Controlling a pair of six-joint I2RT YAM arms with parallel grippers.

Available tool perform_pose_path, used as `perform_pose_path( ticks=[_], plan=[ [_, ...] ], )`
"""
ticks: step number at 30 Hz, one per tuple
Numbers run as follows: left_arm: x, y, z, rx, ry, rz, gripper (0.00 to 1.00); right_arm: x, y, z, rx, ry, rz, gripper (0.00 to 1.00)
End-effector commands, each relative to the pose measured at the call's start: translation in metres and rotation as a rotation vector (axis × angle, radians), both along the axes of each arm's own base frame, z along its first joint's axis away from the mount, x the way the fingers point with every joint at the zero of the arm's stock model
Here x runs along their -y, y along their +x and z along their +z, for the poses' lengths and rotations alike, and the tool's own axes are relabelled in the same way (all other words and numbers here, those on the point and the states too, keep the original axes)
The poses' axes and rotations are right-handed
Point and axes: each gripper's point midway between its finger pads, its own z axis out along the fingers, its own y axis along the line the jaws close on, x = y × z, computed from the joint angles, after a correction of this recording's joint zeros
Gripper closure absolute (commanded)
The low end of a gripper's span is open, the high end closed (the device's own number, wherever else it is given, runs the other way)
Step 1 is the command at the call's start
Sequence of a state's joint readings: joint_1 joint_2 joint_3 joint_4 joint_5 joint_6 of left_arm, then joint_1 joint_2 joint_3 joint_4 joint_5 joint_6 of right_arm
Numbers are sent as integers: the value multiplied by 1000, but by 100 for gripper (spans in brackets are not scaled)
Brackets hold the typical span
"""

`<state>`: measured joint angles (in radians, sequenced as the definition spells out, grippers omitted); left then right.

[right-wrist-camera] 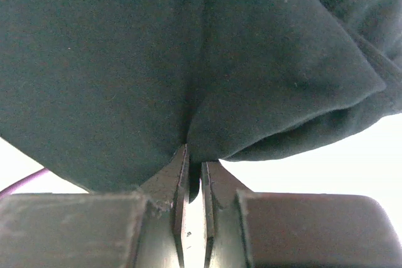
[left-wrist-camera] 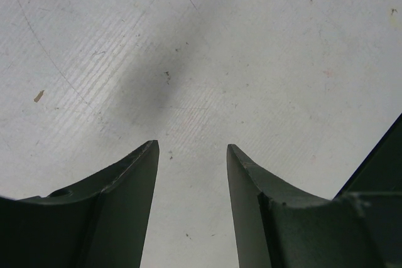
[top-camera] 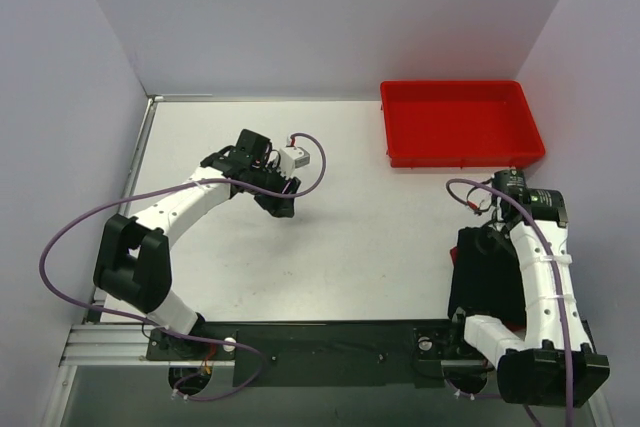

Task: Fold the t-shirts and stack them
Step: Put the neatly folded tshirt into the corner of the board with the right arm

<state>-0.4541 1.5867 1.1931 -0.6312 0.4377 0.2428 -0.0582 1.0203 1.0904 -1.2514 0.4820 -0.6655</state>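
Note:
The black t-shirt [top-camera: 478, 282] lies bunched at the table's right near edge, partly under my right arm. My right gripper [top-camera: 487, 239] is holding up its far end. In the right wrist view, dark cloth of the black t-shirt [right-wrist-camera: 125, 61] fills the frame, and a fold is pinched between the nearly closed jaws of the right gripper [right-wrist-camera: 195, 156]. A thin red sliver [top-camera: 515, 325] shows under the right arm; I cannot tell what it is. My left gripper [top-camera: 280, 205] hovers over bare table left of centre. The left gripper [left-wrist-camera: 191, 145] is open with only tabletop between its fingers.
A rigid red tray [top-camera: 450, 85] sits at the back right, and nothing shows inside it. White walls close in the table on the left, back and right. The left arm's purple cable [top-camera: 320, 162] loops above its wrist.

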Motion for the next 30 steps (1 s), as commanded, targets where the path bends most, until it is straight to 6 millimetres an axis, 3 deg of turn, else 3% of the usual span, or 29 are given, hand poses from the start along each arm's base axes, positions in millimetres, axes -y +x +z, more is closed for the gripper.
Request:
perform_pose_path(
  ticks=[1, 6, 14, 15, 16, 17, 19, 22, 23, 24, 25, 26, 27, 28, 29, 30],
  plan=[
    [5, 12, 16, 37, -31, 0, 43, 29, 20, -2, -14, -114, 29, 100],
    [5, 11, 16, 38, -37, -1, 43, 48, 45, -15, 23, -180, 30, 100],
    [3, 11, 21, 59, -33, -1, 43, 65, 42, -57, 19, -154, 9, 100],
    [3, 12, 23, 66, -34, -1, 43, 67, 42, -59, 26, -162, 1, 94],
    [3, 11, 22, 64, -32, -1, 43, 75, 42, -56, 59, -203, -29, 70],
    [2, 11, 22, 64, -32, -1, 43, 79, 42, -53, 76, -224, -47, 58],
    [2, 10, 22, 64, -33, -3, 43, 89, 47, -34, 151, -298, -110, 4],
    [0, 12, 22, 67, -31, 5, 43, 93, 65, 2, 328, -332, -198, 0],
    [0, 13, 23, 71, -29, 7, 43, 90, 65, 7, 338, -316, -207, 0],
    [-3, 15, 22, 74, -22, 17, 43, 81, 79, 21, 425, -271, -207, 0],
    [-4, 15, 22, 74, -19, 18, 43, 68, 86, 16, 427, -181, -169, 0],
    [-6, 16, 22, 76, -14, 26, 43, 49, 103, 29, 502, -118, -128, 0],
    [-7, 16, 22, 76, -12, 31, 43, 16, 123, 28, 530, 22, -16, 0],
    [-10, 17, 23, 79, -13, 40, 42, -1, 129, 28, 559, 89, 18, 0],
    [-13, 17, 25, 74, -12, 49, 42, -35, 145, 28, 595, 198, 116, 0],
    [-18, 19, 27, 79, -13, 64, 42, -48, 149, 30, 641, 259, 122, 0]
  ],
)
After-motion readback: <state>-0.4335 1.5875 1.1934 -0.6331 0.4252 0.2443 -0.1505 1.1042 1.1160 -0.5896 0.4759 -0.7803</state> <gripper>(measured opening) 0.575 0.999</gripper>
